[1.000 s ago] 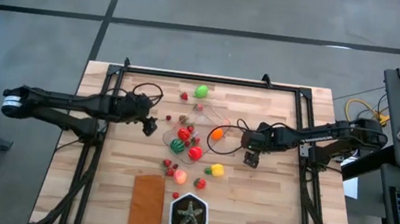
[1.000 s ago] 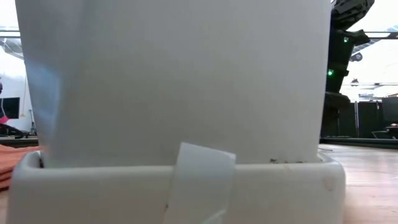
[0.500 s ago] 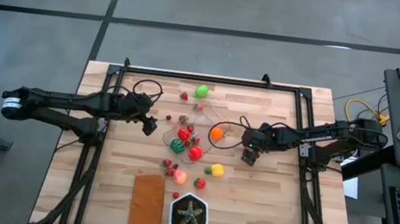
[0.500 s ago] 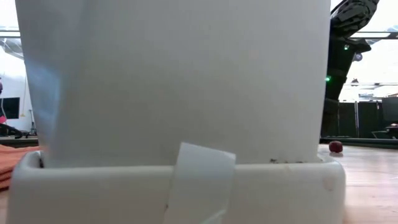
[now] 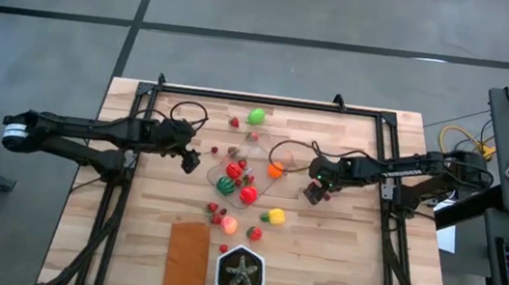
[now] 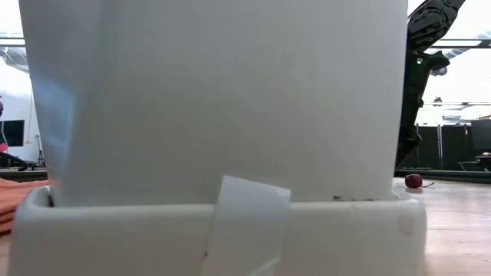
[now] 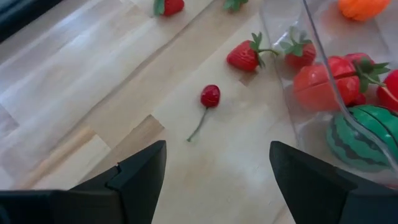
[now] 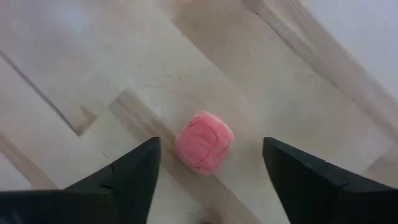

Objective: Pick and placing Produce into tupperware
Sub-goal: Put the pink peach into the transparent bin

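Over the wooden table point(image 5: 347, 261), the right pincer point(image 8: 208, 186) hangs spread, empty, above a pink piece point(image 8: 204, 142).

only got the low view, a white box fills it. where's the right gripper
Observer: The right gripper is over the table, right of the tupperware.
Operator: holding anything
Observer: No. Its jaws are open, and a pink round piece lies on the wood between them, untouched.
Operator: and the left one
Observer: The left gripper hangs open left of the tupperware, with a cherry on the wood ahead of it.
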